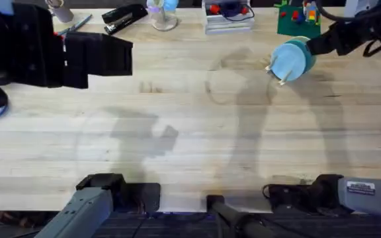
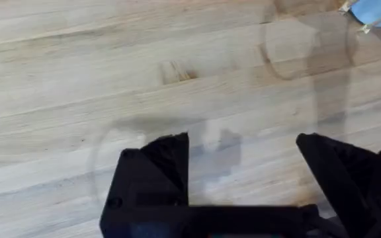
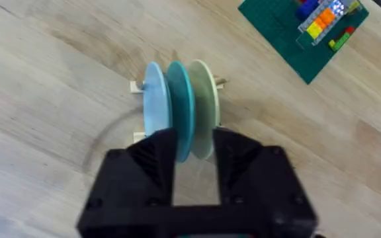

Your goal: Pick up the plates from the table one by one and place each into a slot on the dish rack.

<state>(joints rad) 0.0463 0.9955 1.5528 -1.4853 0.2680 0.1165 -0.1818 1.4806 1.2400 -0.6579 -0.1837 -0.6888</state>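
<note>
Plates stand on edge in the dish rack (image 3: 137, 86) at the far right of the table (image 1: 190, 132): pale blue plate (image 3: 155, 106), teal plate (image 3: 180, 109), cream plate (image 3: 204, 106), side by side. Right pincer (image 3: 194, 149) straddles the teal plate's edge, fingers apart. Left pincer (image 2: 242, 149) hovers over bare table, fingers wide apart. Green brick baseplate (image 3: 296, 33) sits near the rack.

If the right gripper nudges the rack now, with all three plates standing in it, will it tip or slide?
Probably slides: the rack looks small and light, barely wider than the plates. It may be top-heavy too, since the pale blue plate, teal plate and cream plate stand on edge, well above its base. The right gripper is open, straddling the teal plate.
</note>
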